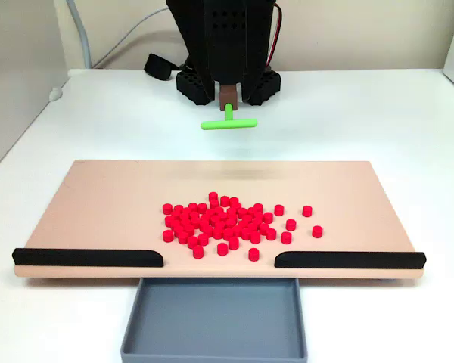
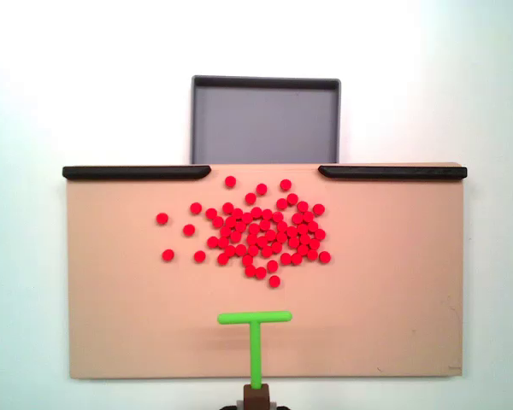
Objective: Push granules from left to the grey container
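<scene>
granules (image 2: 261, 232) on board (image 2: 111, 325), grey container (image 2: 265, 128) beyond its edge

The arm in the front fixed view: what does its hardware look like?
The arm is matte black plastic with small perforation holes on its front face. A red cable runs down its right side in that view. Its lower end narrows to a brown block. The pincer's fingers cannot be made out.

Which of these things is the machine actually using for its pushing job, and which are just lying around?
Part of the job:
- red beads heaped on the tan board
- grey tray at the gap between the black strips
- green T-shaped pusher, held by the claw

Just lying about:
- black strap beside the arm's base
- white cable at the back of the table
</scene>
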